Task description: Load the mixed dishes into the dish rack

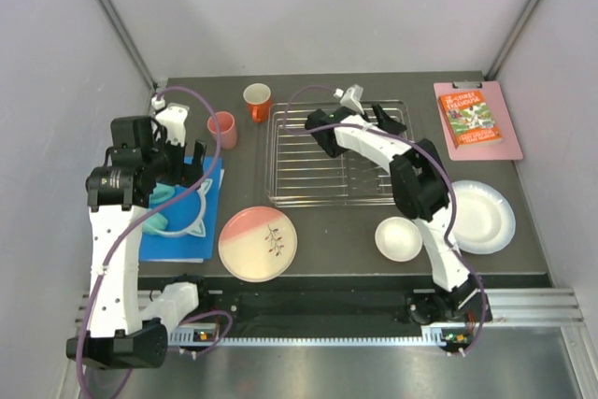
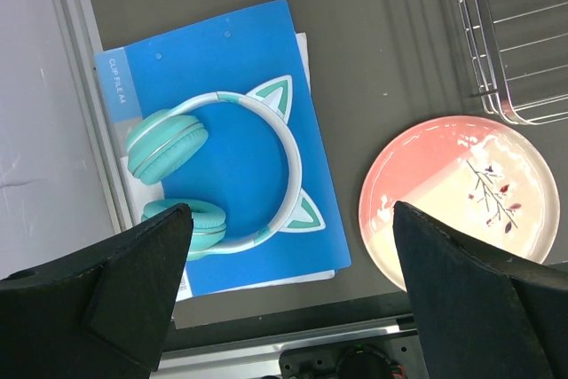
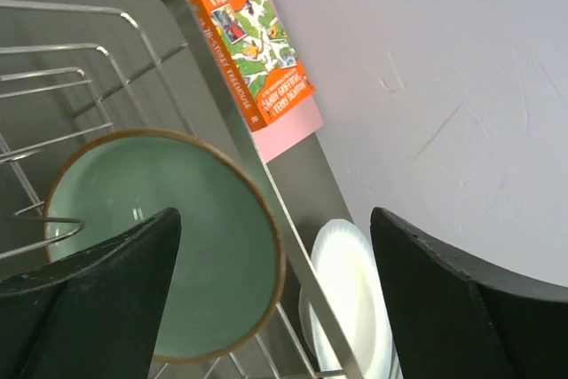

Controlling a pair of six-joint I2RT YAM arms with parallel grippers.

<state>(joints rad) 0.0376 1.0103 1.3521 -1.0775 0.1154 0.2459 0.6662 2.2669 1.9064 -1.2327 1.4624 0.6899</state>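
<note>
Top external view: the dish rack is seen at the middle of the table, and the right gripper is held over its far side. In the right wrist view its fingers are spread wide, with nothing clamped. The mint-green bowl is seen below them, lying inside the rack at its three o'clock end, close to the rim.

Around the rack:
- The orange cup is placed at eleven o'clock.
- The pink cup is placed at ten.
- The pink-and-cream plate is laid at seven.
- The white bowl is laid at five.
- The pale plate is laid at four.

The left gripper is held wide open and empty above the teal headphones, which rest on a blue folder.
</note>
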